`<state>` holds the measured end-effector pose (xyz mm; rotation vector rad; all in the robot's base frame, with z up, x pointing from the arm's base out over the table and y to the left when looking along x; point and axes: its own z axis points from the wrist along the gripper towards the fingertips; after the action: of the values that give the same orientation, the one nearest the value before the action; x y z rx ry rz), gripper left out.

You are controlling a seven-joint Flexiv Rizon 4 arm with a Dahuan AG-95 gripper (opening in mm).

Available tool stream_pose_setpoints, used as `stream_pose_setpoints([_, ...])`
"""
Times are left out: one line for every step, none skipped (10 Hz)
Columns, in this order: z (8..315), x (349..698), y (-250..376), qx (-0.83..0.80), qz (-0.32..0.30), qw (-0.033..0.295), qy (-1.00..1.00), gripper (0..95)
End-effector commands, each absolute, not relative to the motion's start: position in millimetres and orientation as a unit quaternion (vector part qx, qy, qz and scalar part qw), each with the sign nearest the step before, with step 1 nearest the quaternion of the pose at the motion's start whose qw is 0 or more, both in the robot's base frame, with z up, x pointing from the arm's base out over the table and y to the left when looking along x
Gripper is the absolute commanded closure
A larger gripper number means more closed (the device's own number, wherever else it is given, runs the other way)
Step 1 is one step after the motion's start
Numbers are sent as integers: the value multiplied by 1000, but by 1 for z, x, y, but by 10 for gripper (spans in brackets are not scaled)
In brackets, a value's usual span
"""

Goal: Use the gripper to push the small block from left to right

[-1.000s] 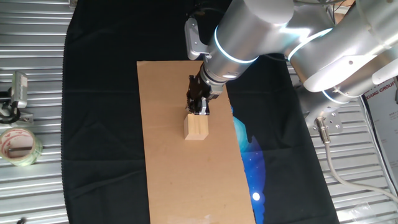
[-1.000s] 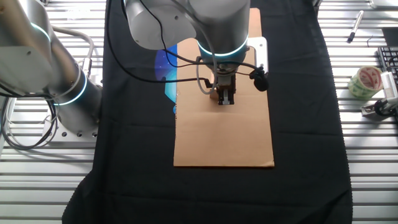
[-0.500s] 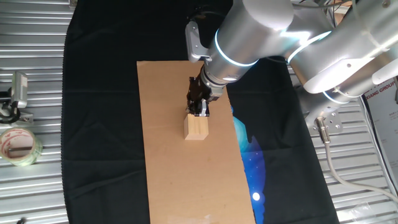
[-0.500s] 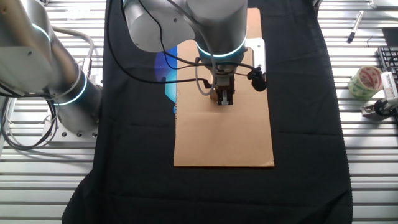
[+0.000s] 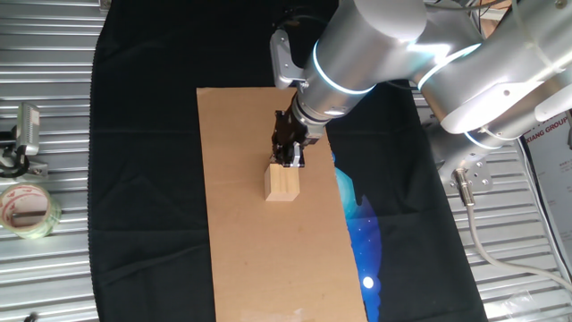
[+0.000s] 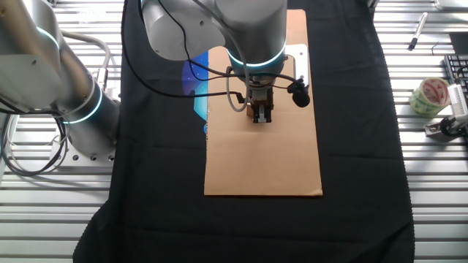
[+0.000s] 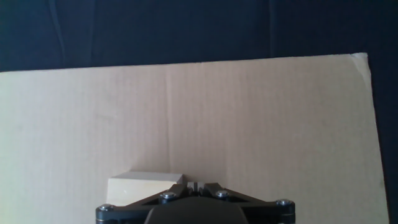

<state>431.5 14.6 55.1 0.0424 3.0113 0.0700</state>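
We see the small block [image 5: 281, 182] on the cardboard sheet [image 5: 255, 268], near its middle. The gripper [image 5: 290, 161], fingers pressed together and holding nothing, stands just beside the block's far face

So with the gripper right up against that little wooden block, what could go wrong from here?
The gripper meets the small block near one corner, not its middle, so a push may spin it rather than slide it straight. The block sits well inside the cardboard sheet's edges, so it is unlikely to slip off onto the black cloth.
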Motion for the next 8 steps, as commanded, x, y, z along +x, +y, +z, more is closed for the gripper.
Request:
stream_pose_setpoints([55, 431, 15, 14, 23, 65, 998, 950])
stream_pose_setpoints([54, 431, 15, 14, 24, 65, 997, 950])
stream_pose_setpoints([54, 431, 15, 15, 24, 66, 997, 950])
stream_pose_setpoints([53, 431, 15, 15, 24, 67, 997, 950])
stream_pose_setpoints([53, 431, 15, 14, 24, 67, 997, 950])
stream_pose_setpoints([52, 431, 16, 15, 24, 67, 997, 950])
stream_pose_setpoints([52, 431, 16, 15, 24, 67, 997, 950])
stream_pose_setpoints([52, 431, 16, 15, 24, 67, 997, 950])
